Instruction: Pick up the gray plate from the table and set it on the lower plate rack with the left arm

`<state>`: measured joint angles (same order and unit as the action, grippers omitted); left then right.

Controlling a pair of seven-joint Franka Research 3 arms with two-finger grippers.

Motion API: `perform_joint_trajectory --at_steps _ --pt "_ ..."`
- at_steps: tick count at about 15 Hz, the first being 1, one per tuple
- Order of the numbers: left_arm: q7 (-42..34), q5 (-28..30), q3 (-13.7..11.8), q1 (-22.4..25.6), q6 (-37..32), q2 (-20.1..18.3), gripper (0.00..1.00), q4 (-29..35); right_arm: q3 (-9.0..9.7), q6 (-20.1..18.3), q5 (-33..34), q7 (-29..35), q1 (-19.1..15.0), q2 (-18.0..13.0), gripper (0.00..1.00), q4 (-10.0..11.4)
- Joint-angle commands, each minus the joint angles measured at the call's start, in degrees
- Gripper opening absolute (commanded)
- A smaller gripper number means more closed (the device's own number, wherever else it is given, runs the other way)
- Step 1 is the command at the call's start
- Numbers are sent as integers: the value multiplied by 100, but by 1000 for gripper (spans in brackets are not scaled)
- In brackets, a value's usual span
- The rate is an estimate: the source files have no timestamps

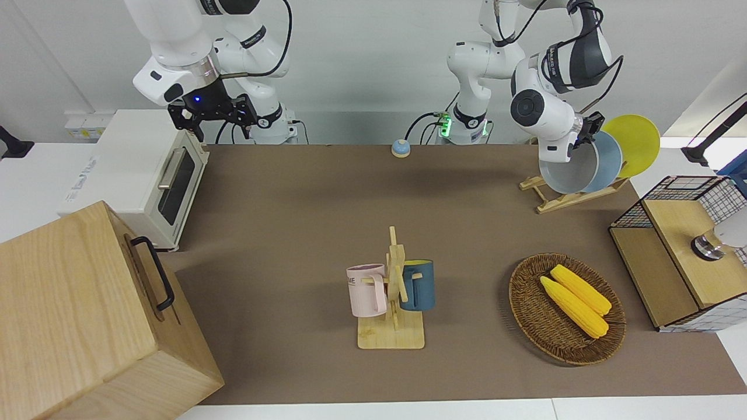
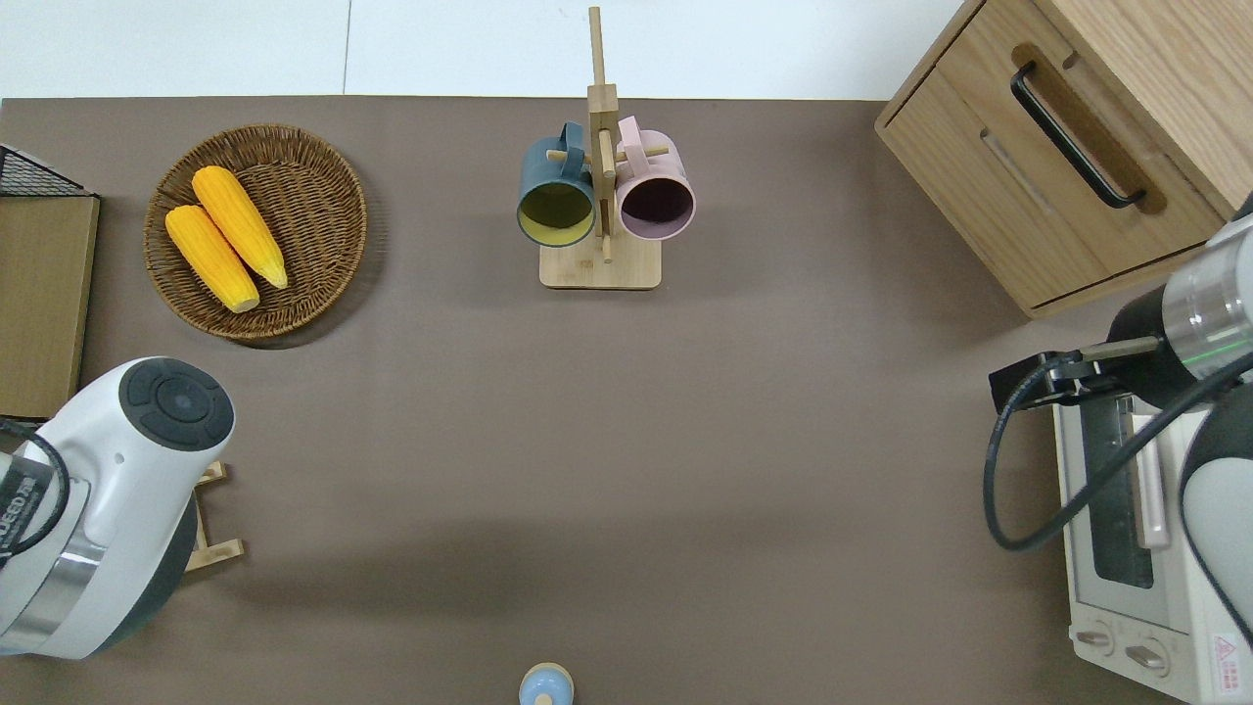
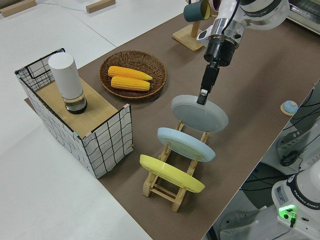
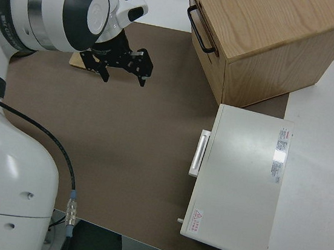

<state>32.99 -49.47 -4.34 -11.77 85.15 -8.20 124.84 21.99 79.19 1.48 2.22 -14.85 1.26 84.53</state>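
Brown table mat fills our views. From the left side we see the left gripper pinching the gray plate by its rim in the lower plate rack; overhead, the arm hides both. Right gripper parked, fingers spread.

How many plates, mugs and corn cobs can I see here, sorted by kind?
Plates: 3, the round pale gray plate, the sky-blue plate and the yellow plate.
Mugs: 2, the pink mug and the dark blue mug.
Yellow corn cobs: 2.
Total: 7.
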Motion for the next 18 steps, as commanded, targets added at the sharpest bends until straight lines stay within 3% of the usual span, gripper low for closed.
perform_joint_trajectory --at_steps 1,16,17,18 --pt "558 -107 -41 -80 292 2 0 304 121 -62 37 68 -132 -12 983 -41" --pt "1280 87 -41 -194 556 310 0 331 121 -62 37 68 -132 -12 983 -41" --pt "1280 87 -41 -194 556 310 49 331 121 -62 37 68 -132 -12 983 -41" --pt "1228 87 -41 -194 564 310 437 331 121 -62 28 68 -132 -12 983 -41"
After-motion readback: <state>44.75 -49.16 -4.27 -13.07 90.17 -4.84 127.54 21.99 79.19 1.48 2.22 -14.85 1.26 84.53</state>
